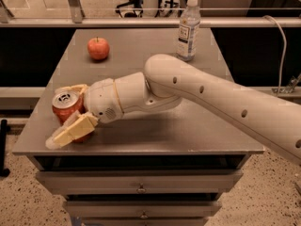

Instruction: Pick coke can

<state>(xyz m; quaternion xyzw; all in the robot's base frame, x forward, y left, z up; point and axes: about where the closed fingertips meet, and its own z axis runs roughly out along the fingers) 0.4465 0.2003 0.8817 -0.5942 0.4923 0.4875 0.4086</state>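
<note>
The coke can (67,108), red with a silver top, stands upright near the front left corner of the grey table (188,126). My gripper (53,117) has reached in from the right and straddles the can. One pale finger (71,89) lies behind the can's top rim. The other finger (70,131) lies in front of its lower body and covers part of it. The jaws look open, with the can between them and still resting on the table.
A red apple (98,48) sits at the back left of the table. A clear water bottle (188,29) stands at the back right. My arm (197,93) crosses the table's middle. Drawers (141,188) sit below the front edge.
</note>
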